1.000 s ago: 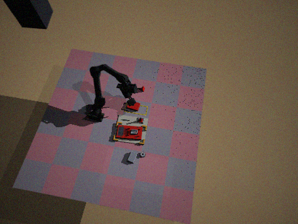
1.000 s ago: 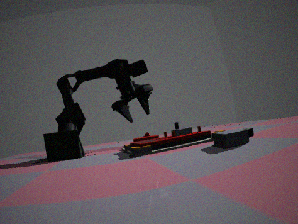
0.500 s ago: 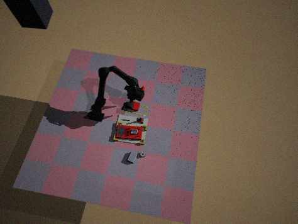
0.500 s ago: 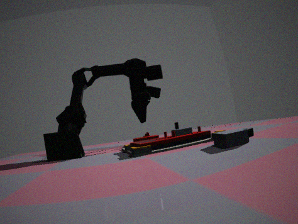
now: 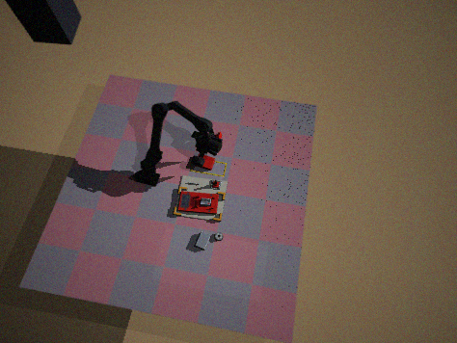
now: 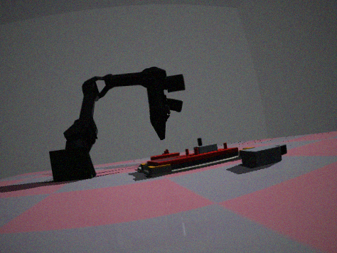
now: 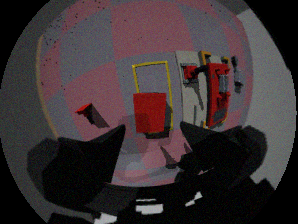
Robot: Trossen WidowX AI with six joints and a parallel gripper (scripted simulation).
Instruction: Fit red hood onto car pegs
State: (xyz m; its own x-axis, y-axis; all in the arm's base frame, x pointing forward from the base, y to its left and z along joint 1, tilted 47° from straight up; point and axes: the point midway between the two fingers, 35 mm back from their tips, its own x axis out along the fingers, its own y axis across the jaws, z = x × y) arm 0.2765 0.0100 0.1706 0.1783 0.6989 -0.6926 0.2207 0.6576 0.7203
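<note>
The red hood (image 5: 208, 162) (image 7: 150, 112) lies flat roof up on the table, partly over a yellow outline (image 7: 150, 63). The red chassis (image 6: 220, 154) (image 7: 213, 102) sits between the orange corners of its jig (image 6: 160, 167), beside the hood. The grey engine block (image 5: 205, 201) (image 6: 207, 148) (image 7: 223, 82) is on its deck; short pegs show near it in the exterior view. My gripper (image 6: 162, 138) (image 7: 153, 125) is open, empty and pointing down above the table. In the wrist view its fingertips appear on either side of the hood's near end. The hood's corner holes cannot be made out.
A pale plate (image 5: 202, 181) (image 7: 187, 100) extends from the jig towards the hood, with a small red part (image 5: 215, 184) (image 7: 190, 72) on it. Another red part (image 5: 220, 135) (image 7: 85, 109) lies beyond the hood. A grey block (image 5: 202, 240) (image 6: 261, 157) and small round part (image 5: 219, 237) lie beyond the jig.
</note>
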